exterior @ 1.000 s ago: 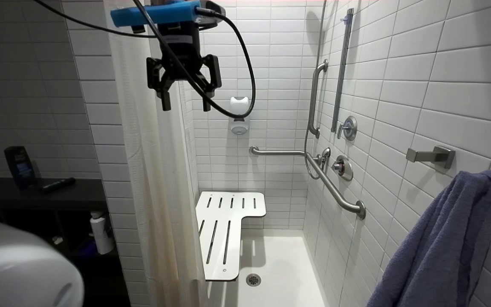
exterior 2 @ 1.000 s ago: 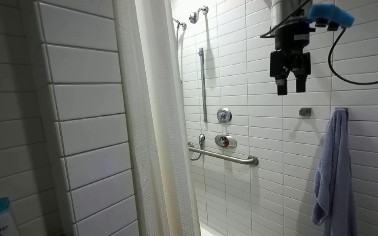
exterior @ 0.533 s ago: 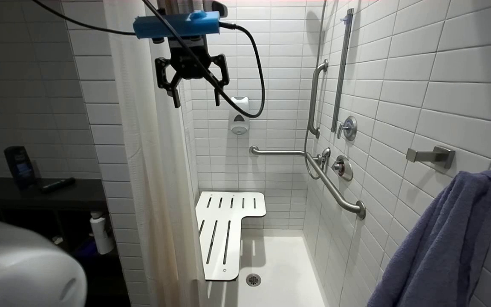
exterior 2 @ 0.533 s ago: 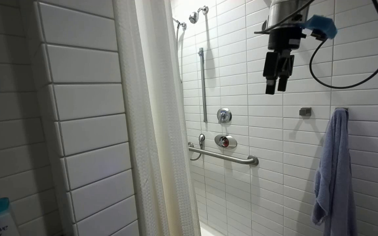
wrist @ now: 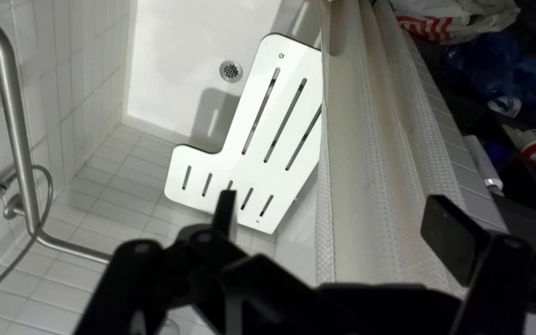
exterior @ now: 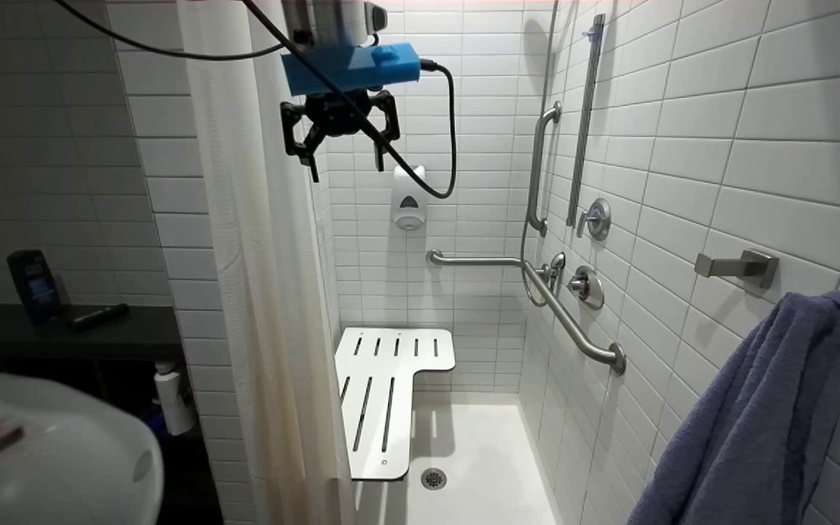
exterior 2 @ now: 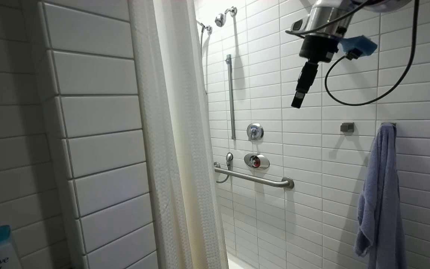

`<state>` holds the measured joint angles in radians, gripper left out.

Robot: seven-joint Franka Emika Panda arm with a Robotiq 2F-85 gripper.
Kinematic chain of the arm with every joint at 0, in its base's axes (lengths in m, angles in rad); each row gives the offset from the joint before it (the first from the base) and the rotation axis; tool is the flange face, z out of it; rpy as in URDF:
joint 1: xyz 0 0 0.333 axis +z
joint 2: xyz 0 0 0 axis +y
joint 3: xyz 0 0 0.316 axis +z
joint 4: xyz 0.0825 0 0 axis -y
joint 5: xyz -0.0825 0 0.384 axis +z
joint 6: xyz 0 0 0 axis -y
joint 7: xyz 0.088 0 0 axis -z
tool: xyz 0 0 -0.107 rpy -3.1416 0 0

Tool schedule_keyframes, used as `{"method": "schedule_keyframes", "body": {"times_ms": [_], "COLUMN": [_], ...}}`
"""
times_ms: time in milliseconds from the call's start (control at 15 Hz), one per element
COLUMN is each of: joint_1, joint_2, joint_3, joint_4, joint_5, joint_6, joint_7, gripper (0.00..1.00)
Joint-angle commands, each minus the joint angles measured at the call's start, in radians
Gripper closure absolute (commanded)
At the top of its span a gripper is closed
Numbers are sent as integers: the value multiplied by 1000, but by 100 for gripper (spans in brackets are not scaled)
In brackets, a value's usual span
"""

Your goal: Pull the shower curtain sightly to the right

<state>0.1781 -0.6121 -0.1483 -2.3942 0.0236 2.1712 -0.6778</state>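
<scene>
The shower curtain is a tall off-white sheet with vertical folds, hanging at the left of the shower opening in both exterior views (exterior: 267, 292) (exterior 2: 179, 130). My gripper (exterior: 348, 173) is open and empty, in front of the curtain's right edge. In an exterior view the gripper (exterior 2: 297, 102) tilts with its fingertips toward the curtain, with a wide gap between them. In the wrist view the curtain (wrist: 361, 139) shows between the spread fingers of the gripper (wrist: 338, 223), beyond them. I see no contact. The curtain's top and bottom are out of view.
A white slatted seat (exterior: 383, 408) stands behind the curtain. Grab bars (exterior: 573, 328) line the right wall. A blue-grey towel (exterior: 763, 415) hangs at the right. A dark shelf (exterior: 63, 328) and a white rounded object (exterior: 63, 467) are at the left. A cable (exterior: 449, 131) loops beside my gripper.
My gripper has moved right in one view and left toward the curtain in another, tilting its fingertips toward the curtain. It stays open. The curtain has not moved.
</scene>
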Motion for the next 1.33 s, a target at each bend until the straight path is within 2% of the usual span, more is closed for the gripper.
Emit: {"method": "schedule_keyframes", "body": {"times_ms": [0,533,733,867,1000,1267], "joint_1": [73,196,186,173,134,128], "joint_2": [-35,-63,-58,-53,-37,-37], "joint_3": [-67,-185,-191,-188,-156,-156], "joint_4": [-39,-52,-47,-47,-39,-41], "joint_5": [106,440,526,566,570,577], "joint_6": [81,93,76,72,63,59], "joint_7": [-182,-645,-766,-820,-799,-812], "gripper": [0,0,0,0,0,0]}}
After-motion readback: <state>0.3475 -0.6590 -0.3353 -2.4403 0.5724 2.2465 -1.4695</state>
